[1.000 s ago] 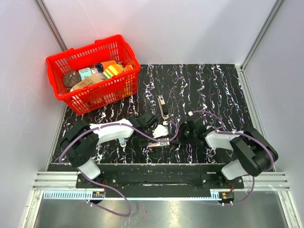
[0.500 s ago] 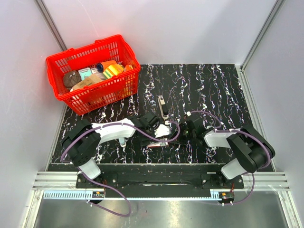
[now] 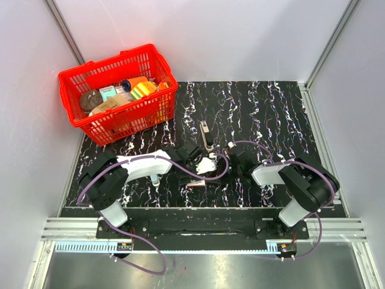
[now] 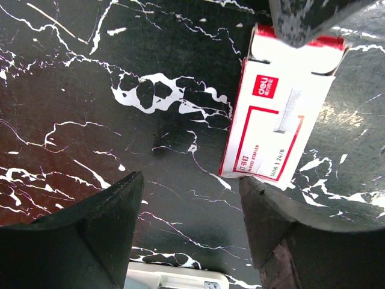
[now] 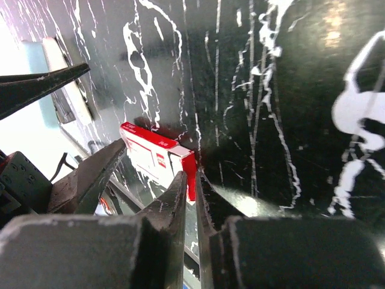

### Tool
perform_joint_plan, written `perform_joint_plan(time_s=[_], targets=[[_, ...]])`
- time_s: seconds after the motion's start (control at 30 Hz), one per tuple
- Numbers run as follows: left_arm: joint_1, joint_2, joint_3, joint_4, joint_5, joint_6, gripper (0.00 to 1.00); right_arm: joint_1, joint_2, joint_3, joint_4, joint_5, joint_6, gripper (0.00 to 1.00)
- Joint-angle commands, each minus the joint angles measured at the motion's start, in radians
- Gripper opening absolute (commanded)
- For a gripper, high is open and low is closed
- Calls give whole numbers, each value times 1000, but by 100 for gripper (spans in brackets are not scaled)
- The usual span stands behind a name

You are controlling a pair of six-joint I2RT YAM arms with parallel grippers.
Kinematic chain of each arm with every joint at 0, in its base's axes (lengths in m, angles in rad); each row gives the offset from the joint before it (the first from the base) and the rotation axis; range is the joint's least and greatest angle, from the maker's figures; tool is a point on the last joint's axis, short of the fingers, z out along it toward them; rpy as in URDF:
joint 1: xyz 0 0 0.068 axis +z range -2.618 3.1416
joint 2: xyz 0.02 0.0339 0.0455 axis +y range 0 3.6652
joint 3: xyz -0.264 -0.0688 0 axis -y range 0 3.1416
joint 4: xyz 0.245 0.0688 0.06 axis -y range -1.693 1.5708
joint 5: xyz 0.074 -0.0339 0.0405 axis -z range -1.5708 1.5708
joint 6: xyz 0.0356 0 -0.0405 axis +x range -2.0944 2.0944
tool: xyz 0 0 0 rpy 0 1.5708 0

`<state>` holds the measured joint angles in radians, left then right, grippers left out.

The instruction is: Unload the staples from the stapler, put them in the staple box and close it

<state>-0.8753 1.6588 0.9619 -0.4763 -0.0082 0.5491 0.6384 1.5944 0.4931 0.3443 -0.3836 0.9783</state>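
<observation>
At back left, the basket (image 3: 129, 118) holds packets (image 3: 111, 95); left jaws apart, right jaws together.

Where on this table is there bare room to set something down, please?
The far right corner of the mat, along its back and right edges, is bare, as is the strip right of the basket. The near middle is crowded: the left gripper and right gripper flank the staple box.
</observation>
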Motion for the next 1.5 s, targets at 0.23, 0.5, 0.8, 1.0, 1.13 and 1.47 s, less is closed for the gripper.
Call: perform_joint_plan(time_s=[0.23, 0.5, 0.8, 1.0, 1.13, 1.47], targets=[[-8, 24, 18, 22, -4, -6, 70, 50, 56, 13, 82, -3, 66, 18], [-8, 19, 20, 15, 4, -6, 70, 49, 39, -14, 108, 2, 91, 27], [30, -24, 118, -85, 4, -17, 70, 26, -22, 7, -34, 29, 39, 38], [153, -137, 247, -229, 24, -37, 77, -29, -190, 70, -338, 124, -98, 64], [231, -241, 319, -317, 13, -52, 99, -46, -284, 175, -559, 221, -216, 88], [429, -621, 336, -351, -122, -182, 99, -54, -363, 469, -849, 330, -357, 99]])
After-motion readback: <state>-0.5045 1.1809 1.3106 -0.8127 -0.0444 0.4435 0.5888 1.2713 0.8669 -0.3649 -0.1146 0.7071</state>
